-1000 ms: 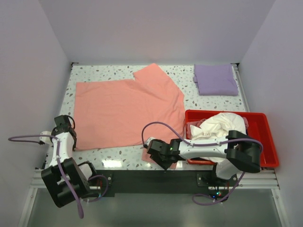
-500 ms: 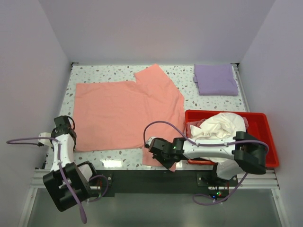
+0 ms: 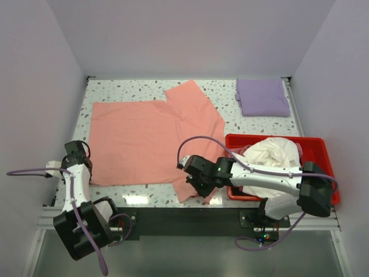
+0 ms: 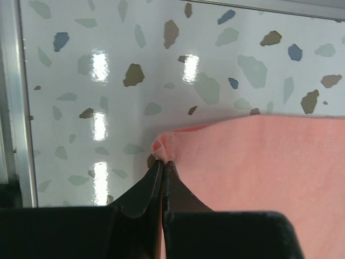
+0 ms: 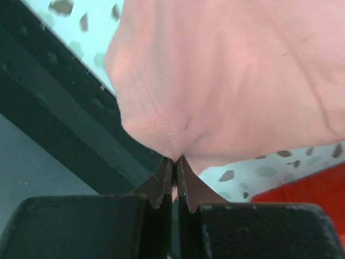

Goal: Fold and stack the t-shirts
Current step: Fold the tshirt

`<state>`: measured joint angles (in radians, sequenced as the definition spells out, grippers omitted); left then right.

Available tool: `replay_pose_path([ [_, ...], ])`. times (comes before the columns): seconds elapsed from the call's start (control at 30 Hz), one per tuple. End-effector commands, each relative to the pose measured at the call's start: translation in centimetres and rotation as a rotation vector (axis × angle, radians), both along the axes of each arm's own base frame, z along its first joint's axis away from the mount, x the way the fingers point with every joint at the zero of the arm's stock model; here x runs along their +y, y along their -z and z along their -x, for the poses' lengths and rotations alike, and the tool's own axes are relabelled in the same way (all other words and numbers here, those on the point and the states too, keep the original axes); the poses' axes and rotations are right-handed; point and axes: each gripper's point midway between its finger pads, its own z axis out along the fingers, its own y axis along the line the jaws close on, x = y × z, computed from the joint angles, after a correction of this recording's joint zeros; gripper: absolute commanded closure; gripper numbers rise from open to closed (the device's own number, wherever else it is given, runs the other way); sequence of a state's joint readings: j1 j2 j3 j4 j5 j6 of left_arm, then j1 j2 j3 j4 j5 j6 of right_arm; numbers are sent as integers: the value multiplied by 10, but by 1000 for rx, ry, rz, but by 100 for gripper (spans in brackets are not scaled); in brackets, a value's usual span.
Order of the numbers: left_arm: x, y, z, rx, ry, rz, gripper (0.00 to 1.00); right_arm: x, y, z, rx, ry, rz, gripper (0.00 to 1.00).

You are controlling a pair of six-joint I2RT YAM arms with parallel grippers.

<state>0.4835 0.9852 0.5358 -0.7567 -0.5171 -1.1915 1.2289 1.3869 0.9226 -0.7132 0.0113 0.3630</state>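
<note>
A salmon-pink t-shirt (image 3: 151, 138) lies spread flat across the table's left and middle. My left gripper (image 3: 79, 166) is shut on its near-left corner (image 4: 164, 151), low on the table. My right gripper (image 3: 198, 183) is shut on its near-right hem (image 5: 161, 129) and holds it up near the table's front edge. A lavender t-shirt (image 3: 262, 97) lies folded at the back right. A cream-white t-shirt (image 3: 271, 153) is bunched in the red bin (image 3: 320, 173). No black t-shirt is in view.
The red bin stands at the right, close behind my right arm. The dark front rail (image 3: 190, 216) runs under the right gripper. The table's left edge rail (image 4: 11, 102) is beside the left gripper. Walls close the table at the back and sides.
My right gripper has moved back a little with the pink hem, lifting it. The shirt's near-right part has shifted with it. The left gripper has barely moved.
</note>
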Motion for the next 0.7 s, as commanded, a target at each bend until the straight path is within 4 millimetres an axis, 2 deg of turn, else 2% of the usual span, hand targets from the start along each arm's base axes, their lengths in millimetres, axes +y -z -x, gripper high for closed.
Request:
replay_pose_path([
  [0.0,7,-18,-26,-71,70,-11,100,-2,-26,-41,-79,77,-14,100],
  [0.13,7,-23,-38,-67,90,22,100,5,-50,-77,-152,125,-71,100],
  [0.17,6,-20,-38,-45,95,37,100,10,-61,-87,-179,137,-90,100],
  [0.43,11,-29,-69,-79,141,70,100,12,-101,-165,-326,254,-137,100],
  [0.53,14,-34,-81,-95,153,78,100,6,-102,-189,-342,284,-112,100],
  [0.67,16,-35,-96,-96,170,98,100,8,-108,-214,-365,283,-103,100],
])
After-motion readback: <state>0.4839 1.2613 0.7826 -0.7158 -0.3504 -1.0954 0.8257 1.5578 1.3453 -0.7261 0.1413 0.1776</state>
